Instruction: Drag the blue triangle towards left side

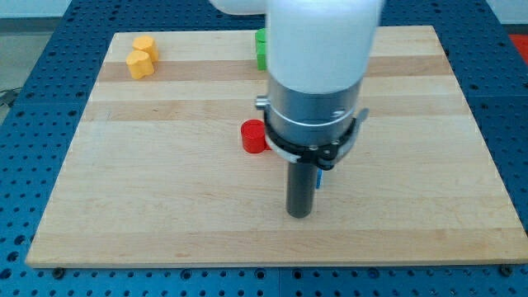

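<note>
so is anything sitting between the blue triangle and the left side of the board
Only a blue sliver shows, right beside the rod, just right of my tip; its shape is hidden. Leftward, the red cylinder sits slightly higher in the view, close to the path. The yellow blocks lie far off it.

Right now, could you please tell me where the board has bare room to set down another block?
The view's right half of the wooden board is bare, as is the bottom-left below the red block. Crowded: top-left by the yellow block, top centre by the green block, and around my tip.
</note>
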